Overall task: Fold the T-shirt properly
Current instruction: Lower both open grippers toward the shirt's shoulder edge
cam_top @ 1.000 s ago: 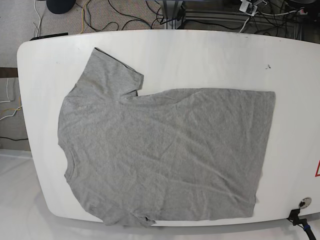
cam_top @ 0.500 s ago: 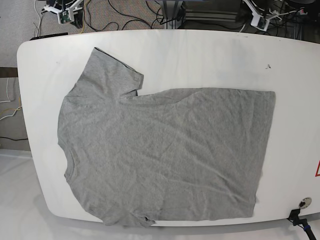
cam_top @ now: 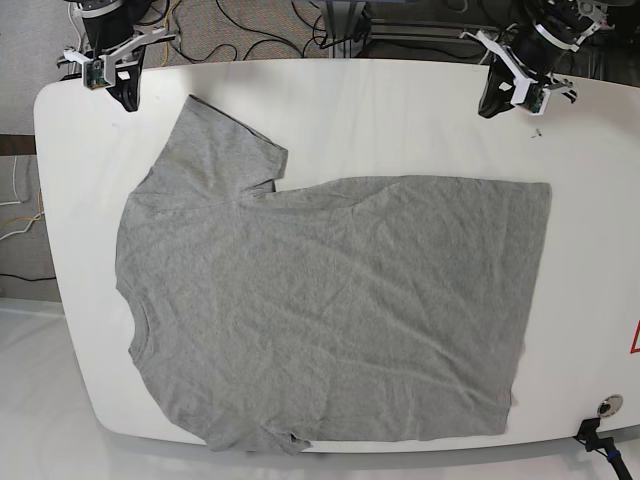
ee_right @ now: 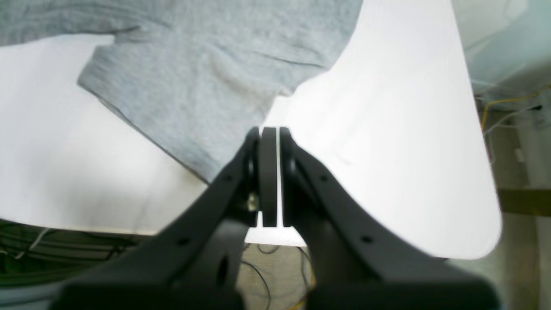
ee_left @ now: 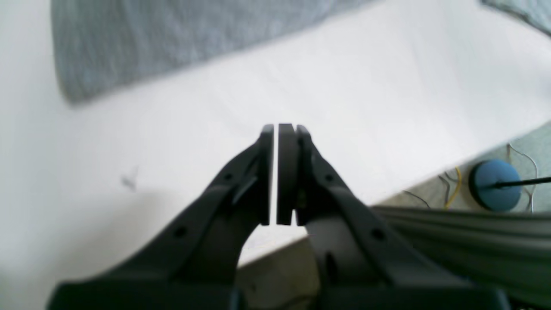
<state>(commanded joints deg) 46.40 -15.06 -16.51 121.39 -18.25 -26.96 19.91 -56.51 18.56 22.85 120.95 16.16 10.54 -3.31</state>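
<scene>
Writing: no brand or print is readable on the T-shirt (cam_top: 330, 300); a red mark at the right edge of the base view, on the table (cam_top: 400, 110), is cut off and cannot be read.
Left gripper (cam_top: 489, 104): on the base view's right, over the far edge of the table; in the left wrist view its fingers (ee_left: 286, 172) stand together with only a thin slit between them, and nothing is held.
Left gripper contact: it is above bare table, apart from the shirt's hem corner, which shows blurred at the top of the left wrist view.
Right gripper (cam_top: 128, 96): on the base view's left, at the far left corner of the table; in the right wrist view its fingers (ee_right: 269, 176) are pressed nearly together and hold nothing.
Right gripper contact: its tips are over bare table, clear of the far sleeve (ee_right: 193, 99); they do not touch the cloth.
T-shirt position: spread flat across the middle of the white table, neck toward the base view's left, hem toward the right.
T-shirt look: plain heather grey, short sleeves, lightly wrinkled with diagonal creases; the far sleeve lies out flat, and the near sleeve reaches the table's front edge.
</scene>
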